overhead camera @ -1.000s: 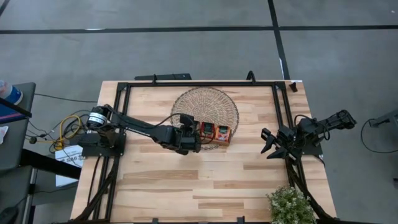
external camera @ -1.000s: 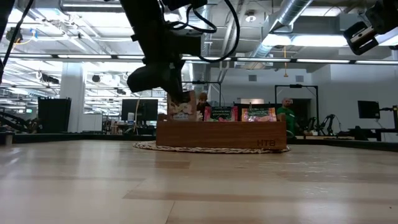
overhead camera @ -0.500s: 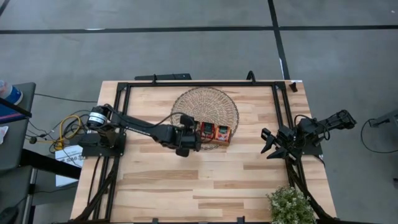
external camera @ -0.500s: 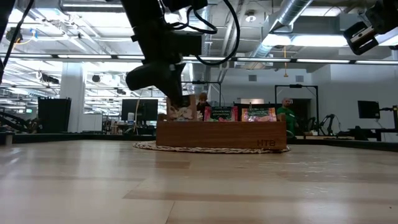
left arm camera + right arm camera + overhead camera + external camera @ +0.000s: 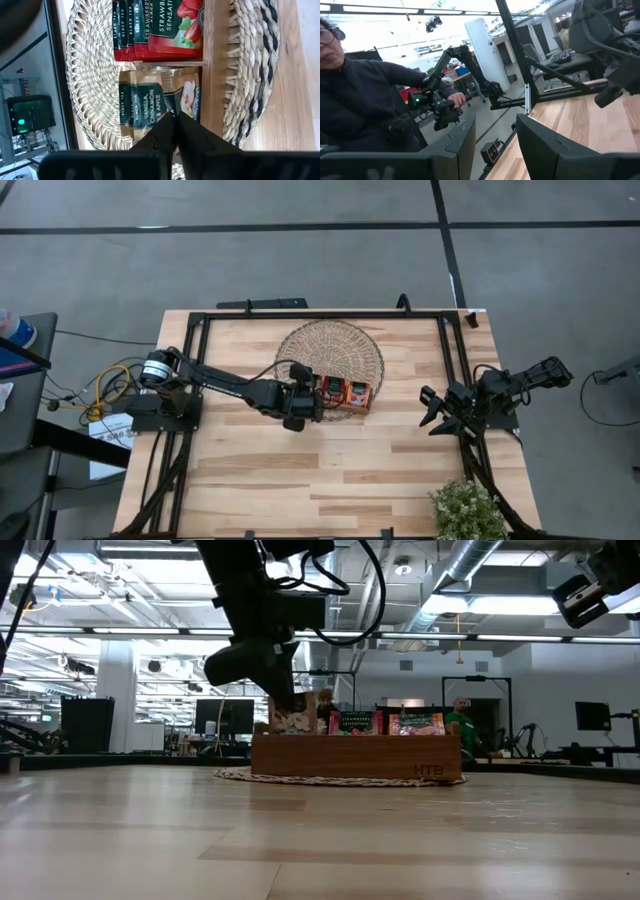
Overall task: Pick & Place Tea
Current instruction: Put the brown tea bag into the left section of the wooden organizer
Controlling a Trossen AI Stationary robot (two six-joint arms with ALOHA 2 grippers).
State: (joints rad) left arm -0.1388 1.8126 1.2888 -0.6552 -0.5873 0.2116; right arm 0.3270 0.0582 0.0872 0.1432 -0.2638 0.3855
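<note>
Left gripper (image 5: pixel 303 409) over the left end of the tray (image 5: pixel 345 406), which sits on the woven mat (image 5: pixel 330 350) at table (image 5: pixel 300 480) centre. Sachets barely resolved from above: only red tea (image 5: pixel 356 393) and a second pack visible beside the gripper.

Left wrist view supplies the detail missing overhead. Fingers (image 5: pixel 176 131) pressed together with no gap, tips at the top edge of the cream sachets (image 5: pixel 150 100); no sachet seen between them, contact likely but not confirmed. Cream sachets standing on edge in a row in the end compartment, faces parallel, printed side toward the tray's front wall. Red sachets (image 5: pixel 165 25) packed the same way in the next compartment, behind a thin wooden divider.

Low view gives what neither of those shows: sachets upright, tops rising above the tray wall (image 5: pixel 355 755), cream pack (image 5: pixel 293 720) directly under the left gripper (image 5: pixel 285 700), green-banded (image 5: pixel 355 722) and red (image 5: pixel 417 724) packs further right. Long axis of each row running front to back across the tray.

Right gripper (image 5: pixel 432 408) parked at the right table edge, well apart from the tray, fingers (image 5: pixel 465 145) held apart, nothing between them. Person in dark clothing visible beyond in the right wrist view.
</note>
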